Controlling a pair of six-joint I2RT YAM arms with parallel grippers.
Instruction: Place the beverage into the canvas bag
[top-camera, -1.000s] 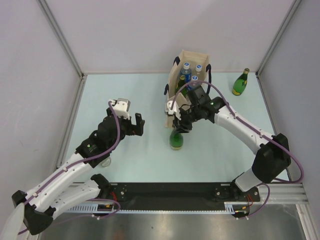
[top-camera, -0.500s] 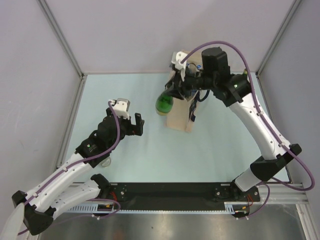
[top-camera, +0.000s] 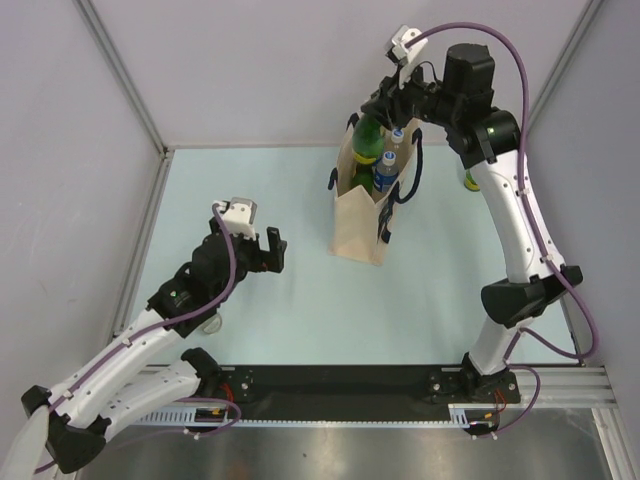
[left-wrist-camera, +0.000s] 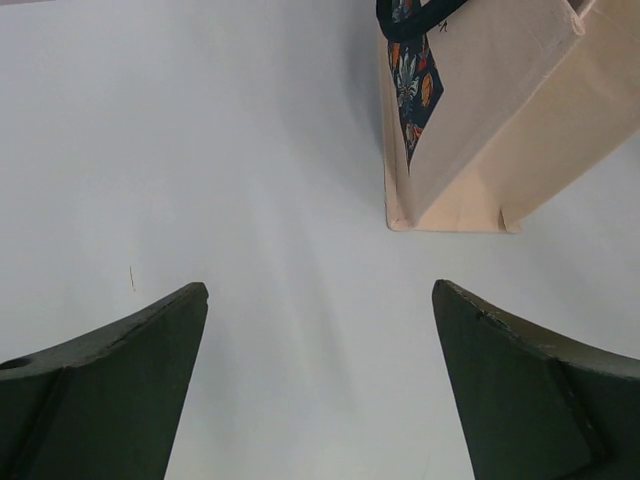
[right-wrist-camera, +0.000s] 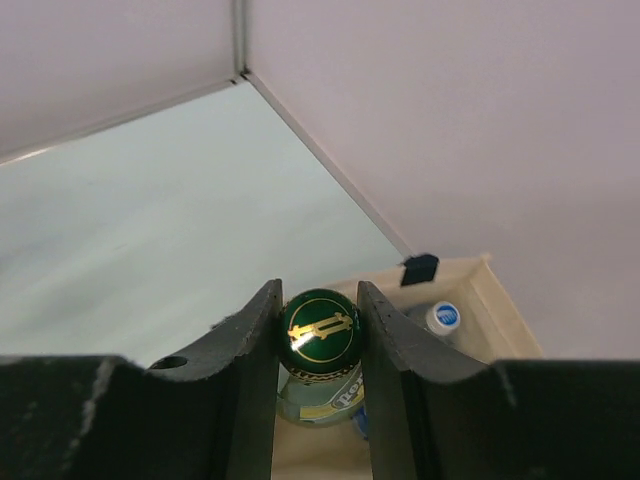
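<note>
Since half a second back, shifted green bottle (top-camera: 367, 140) from outside the left wall of canvas bag (top-camera: 358, 225) to right above its open mouth. A second back, stood on table (top-camera: 250, 190) just in front of bag. Could not tell whether base had entered the mouth yet. Gripped at the neck by right gripper (top-camera: 386, 108). In wrist view, closed to a narrow gap, fingers (right-wrist-camera: 250, 350) pressed against both sides of gold-marked cap (right-wrist-camera: 320, 332). Swung right arm up and back toward rear wall over that second.

Kept bag upright at far side of table, no visible shift since half a second back. Already held blue-capped water bottles (top-camera: 386, 175) inside, plus a patch of green beside them.

Parked left gripper (top-camera: 268, 250) well above table, well left of bag, spread wide with nothing between fingers. Hardly budged from earlier. Faced bag's bottom corner in left wrist view.

Glimpsed spare bottle (top-camera: 467, 181), green, mostly hidden behind right arm at far right of table.
</note>
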